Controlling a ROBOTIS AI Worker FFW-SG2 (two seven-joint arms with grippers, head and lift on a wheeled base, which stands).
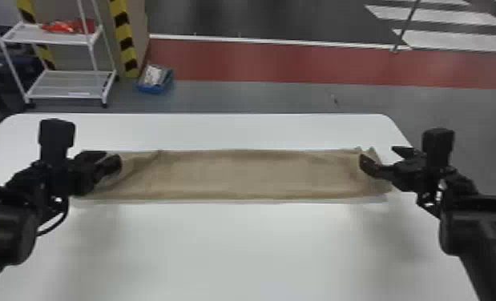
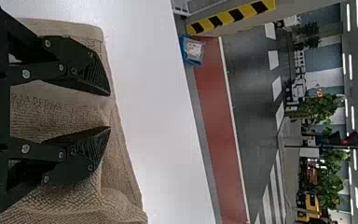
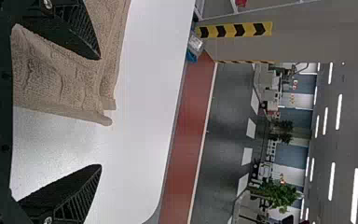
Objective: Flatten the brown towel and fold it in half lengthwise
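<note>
Reaching beneath the open left claw (image 1: 112,156) and wider right claw (image 1: 378,153) lies brown towel (image 1: 251,174).

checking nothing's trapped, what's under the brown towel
The brown towel lies on the white table, whose top shows along the towel's near and far edges. The part beneath is covered, so whether anything small is trapped there can't be seen.
</note>
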